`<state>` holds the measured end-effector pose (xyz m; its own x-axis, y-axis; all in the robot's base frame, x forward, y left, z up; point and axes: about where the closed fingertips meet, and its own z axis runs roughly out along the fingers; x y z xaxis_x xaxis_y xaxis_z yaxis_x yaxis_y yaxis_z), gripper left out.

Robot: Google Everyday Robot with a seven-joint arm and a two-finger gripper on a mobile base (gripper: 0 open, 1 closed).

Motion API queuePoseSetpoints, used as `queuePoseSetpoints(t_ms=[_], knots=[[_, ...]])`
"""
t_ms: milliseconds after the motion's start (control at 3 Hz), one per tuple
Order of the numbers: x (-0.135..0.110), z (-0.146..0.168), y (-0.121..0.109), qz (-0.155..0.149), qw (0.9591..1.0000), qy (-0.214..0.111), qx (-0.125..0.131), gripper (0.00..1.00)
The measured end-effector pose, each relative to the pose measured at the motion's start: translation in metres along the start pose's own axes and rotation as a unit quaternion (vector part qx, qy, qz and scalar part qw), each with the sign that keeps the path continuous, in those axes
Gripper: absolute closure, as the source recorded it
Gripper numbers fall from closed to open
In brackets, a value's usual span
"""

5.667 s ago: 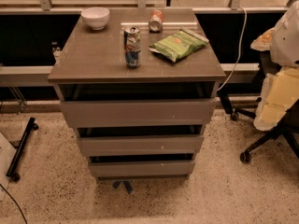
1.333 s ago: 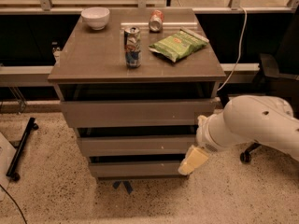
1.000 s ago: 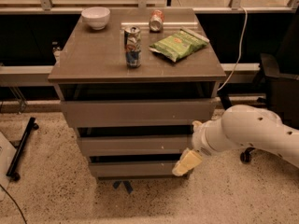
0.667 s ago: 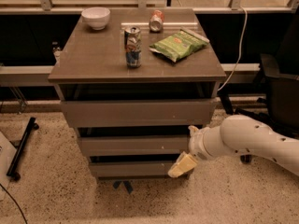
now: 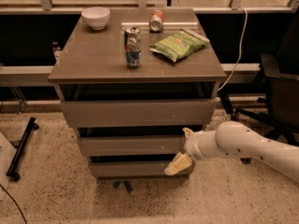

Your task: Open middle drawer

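Three drawers stack in a grey-brown cabinet (image 5: 70,85), and the middle drawer (image 5: 131,145) is the one with the front of medium height, between the tall top drawer (image 5: 138,113) and the low bottom drawer (image 5: 133,169). Its flat, handleless front looks pushed in, with only a dark gap showing above it.

The white arm (image 5: 243,143) reaches in from the right and low, and its wrist overlaps the right end of the middle drawer's front. The gripper (image 5: 178,164) is a pale yellow tip pointing down and left. It sits just below the middle drawer's lower right corner, in front of the right end of the bottom drawer. Whether it touches either front cannot be told, but the jaws are open.

On the cabinet's top surface a white bowl (image 5: 96,17) stands at the back left. A drink can (image 5: 133,46) stands upright near the middle. A second can (image 5: 157,20) lies on its side at the back. A green chip bag (image 5: 178,44) lies flat to the right of the upright can.

A white cable (image 5: 240,45) hangs down behind the cabinet's right side, and a dark office chair (image 5: 280,94) stands further right. A black bar (image 5: 21,148) lies on the speckled floor (image 5: 56,195) to the left.
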<state>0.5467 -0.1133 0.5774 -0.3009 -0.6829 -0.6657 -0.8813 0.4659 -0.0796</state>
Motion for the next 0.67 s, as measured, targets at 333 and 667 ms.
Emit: queuePoseSetpoints(t_ms=[333, 667], knots=[[0.013, 0.022, -0.016, 0.006, 0.9999, -0.009, -0.004, 0.0], [0.026, 0.042, -0.032, 0.019, 0.9997, -0.013, -0.009, 0.0]])
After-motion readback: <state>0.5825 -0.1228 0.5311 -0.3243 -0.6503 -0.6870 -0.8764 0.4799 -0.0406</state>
